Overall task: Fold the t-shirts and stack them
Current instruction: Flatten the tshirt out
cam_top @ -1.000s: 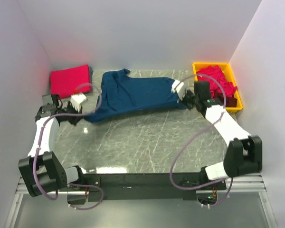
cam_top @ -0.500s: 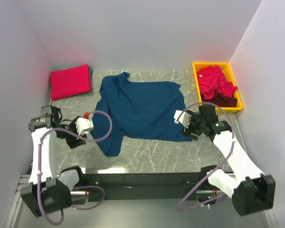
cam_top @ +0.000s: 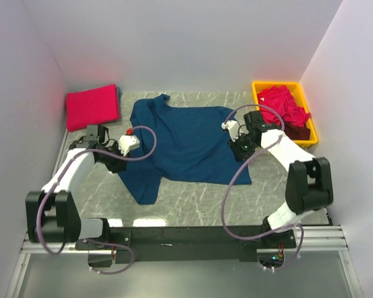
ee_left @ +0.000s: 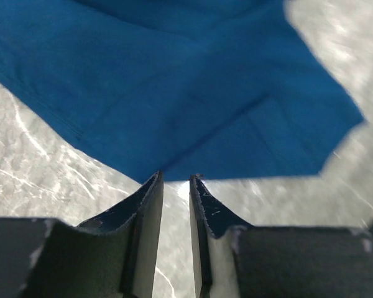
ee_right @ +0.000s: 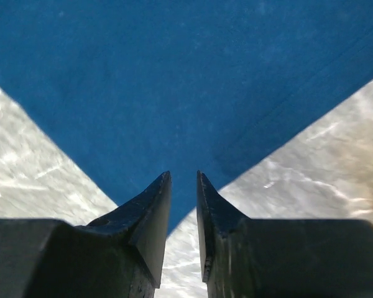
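The navy t-shirt [cam_top: 186,139] lies flat, left of the yellow bin [cam_top: 259,87]. The left gripper [ee_left: 176,180], at the edge farthest from the bin, and the right gripper [ee_right: 183,177], nearest it, stand narrowly parted and empty. Pinch both edges evenly.

Over the navy t-shirt [ee_right: 174,81] — right tool [ee_right: 183,178], jaws slightly parted, empty.
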You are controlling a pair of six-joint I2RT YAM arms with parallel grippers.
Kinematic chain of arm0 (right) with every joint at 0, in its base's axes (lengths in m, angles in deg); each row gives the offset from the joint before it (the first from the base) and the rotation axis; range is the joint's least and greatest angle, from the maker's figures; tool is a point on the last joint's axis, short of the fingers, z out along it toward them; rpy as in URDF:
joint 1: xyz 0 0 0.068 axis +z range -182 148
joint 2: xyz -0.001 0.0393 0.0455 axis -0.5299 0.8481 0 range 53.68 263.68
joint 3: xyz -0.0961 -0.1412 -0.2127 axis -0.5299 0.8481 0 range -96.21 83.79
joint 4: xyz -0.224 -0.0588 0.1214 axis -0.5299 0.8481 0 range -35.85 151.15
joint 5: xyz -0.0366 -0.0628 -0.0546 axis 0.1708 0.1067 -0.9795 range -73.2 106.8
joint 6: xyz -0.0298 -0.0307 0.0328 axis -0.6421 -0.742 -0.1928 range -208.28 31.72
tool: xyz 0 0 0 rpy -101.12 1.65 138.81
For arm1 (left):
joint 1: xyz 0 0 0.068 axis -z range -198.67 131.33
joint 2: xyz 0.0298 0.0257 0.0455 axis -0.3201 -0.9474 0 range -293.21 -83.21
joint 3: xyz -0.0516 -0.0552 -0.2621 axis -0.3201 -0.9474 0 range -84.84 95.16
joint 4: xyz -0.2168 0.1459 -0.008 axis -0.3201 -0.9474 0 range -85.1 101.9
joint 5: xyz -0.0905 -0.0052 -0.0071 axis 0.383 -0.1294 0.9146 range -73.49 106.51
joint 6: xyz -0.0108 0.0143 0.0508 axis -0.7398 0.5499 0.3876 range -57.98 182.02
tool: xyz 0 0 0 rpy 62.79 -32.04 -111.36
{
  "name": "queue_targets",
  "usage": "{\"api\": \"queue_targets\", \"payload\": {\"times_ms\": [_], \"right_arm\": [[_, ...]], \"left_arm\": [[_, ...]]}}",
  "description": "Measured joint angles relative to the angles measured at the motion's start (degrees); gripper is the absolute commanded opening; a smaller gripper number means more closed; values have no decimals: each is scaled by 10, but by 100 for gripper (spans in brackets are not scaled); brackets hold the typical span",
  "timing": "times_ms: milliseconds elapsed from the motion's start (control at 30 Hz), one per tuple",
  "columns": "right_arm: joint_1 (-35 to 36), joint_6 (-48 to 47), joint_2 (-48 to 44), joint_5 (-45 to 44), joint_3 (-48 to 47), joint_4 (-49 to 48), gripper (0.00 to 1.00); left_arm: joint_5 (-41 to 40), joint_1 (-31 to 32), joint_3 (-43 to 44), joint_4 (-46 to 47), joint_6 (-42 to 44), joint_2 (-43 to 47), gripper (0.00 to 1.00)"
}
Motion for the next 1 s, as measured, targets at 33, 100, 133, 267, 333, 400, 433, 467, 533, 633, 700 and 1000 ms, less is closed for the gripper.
{"api": "queue_targets", "payload": {"times_ms": [33, 100, 133, 267, 333, 400, 433, 467, 533, 633, 700, 1000], "right_arm": [[0, 16, 16, -2, -7, 2, 29], [0, 37, 40, -8, -18, 2, 29], [0, 46, 52, -12, -20, 2, 29], [0, 71, 92, -33, -20, 2, 28], [0, 79, 106, -43, -19, 2, 27], [0, 86, 120, -53, -19, 1, 27], [0, 87, 126, -58, -19, 1, 27], [0, 89, 132, -63, -19, 1, 27], [0, 92, 135, -68, -20, 0, 27], [0, 95, 137, -74, -20, -2, 27], [2, 97, 138, -78, -21, -2, 27], [4, 97, 140, -96, -22, -2, 28]], "left_arm": [[-13, 9, 0, 21, -20, -16, 29], [-34, 18, 0, 56, -49, -54, 29], [-44, 22, 0, 70, -61, -76, 30], [-70, 31, 0, 101, -98, -136, 32], [-80, 43, -1, 110, -111, -143, 31], [-92, 61, -5, 121, -119, -144, 31], [-98, 70, -7, 125, -120, -144, 29], [-104, 77, -10, 127, -120, -144, 28], [-118, 85, -19, 125, -115, -145, 27], [-137, 84, -35, 118, -98, -140, 27], [-155, 84, -50, 117, -87, -124, 27], [-204, 32, -137, 47, 28, 10, 32]]}}
